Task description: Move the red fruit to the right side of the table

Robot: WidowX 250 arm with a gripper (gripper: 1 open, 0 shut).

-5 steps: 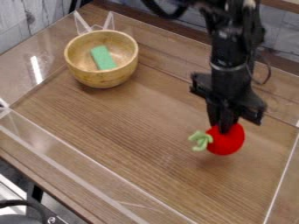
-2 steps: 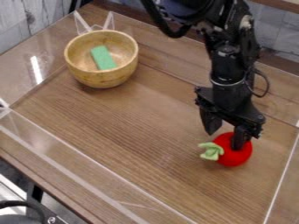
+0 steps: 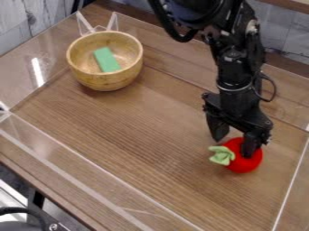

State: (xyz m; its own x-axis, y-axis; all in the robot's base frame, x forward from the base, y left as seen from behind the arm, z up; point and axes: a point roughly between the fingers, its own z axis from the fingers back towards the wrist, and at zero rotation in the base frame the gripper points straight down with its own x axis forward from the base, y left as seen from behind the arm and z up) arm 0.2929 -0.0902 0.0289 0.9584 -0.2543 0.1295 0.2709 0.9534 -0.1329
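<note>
The red fruit (image 3: 245, 161), small and round with a light-green stem pointing left, lies on the brown wood-grain table (image 3: 121, 135) near its right side. My gripper (image 3: 238, 142) hangs straight above the fruit. Its jaws stand open, with the black fingertips (image 3: 252, 143) just over the fruit's top and no longer squeezing it. The fruit rests on the tabletop by itself.
A round light wooden bowl (image 3: 104, 60) with a flat green piece (image 3: 107, 60) inside stands at the back left. Low clear acrylic walls (image 3: 294, 185) edge the table, and the right wall is close to the fruit.
The gripper carried the fruit a little right and towards the front, set it on the table, and opened its jaws. The fruit has come to rest with its stem pointing left.
</note>
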